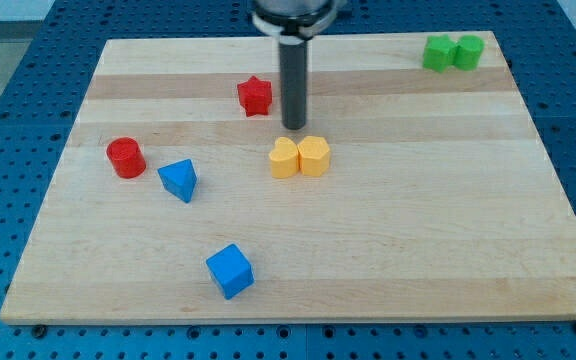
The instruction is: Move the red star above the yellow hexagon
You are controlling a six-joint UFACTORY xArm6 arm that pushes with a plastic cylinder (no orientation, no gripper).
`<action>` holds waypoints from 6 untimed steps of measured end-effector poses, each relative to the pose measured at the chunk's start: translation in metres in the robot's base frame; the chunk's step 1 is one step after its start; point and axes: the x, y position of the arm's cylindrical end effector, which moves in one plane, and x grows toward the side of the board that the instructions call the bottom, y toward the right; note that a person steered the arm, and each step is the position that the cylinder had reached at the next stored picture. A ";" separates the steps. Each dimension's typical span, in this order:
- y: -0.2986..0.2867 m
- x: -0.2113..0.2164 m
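Note:
The red star [255, 96] lies on the wooden board [418, 220], up and to the left of the centre. The yellow hexagon [314, 156] sits near the centre, touching a yellow heart-like block [284, 159] on its left. My tip [294, 126] is just right of the red star and a little below it, and just above the two yellow blocks. It stands apart from the star by a small gap.
A red cylinder [125, 158] and a blue triangular block [179, 180] lie at the left. A blue cube [230, 271] is near the bottom. Two green blocks [453, 52] touch each other at the top right corner.

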 end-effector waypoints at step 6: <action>-0.056 -0.037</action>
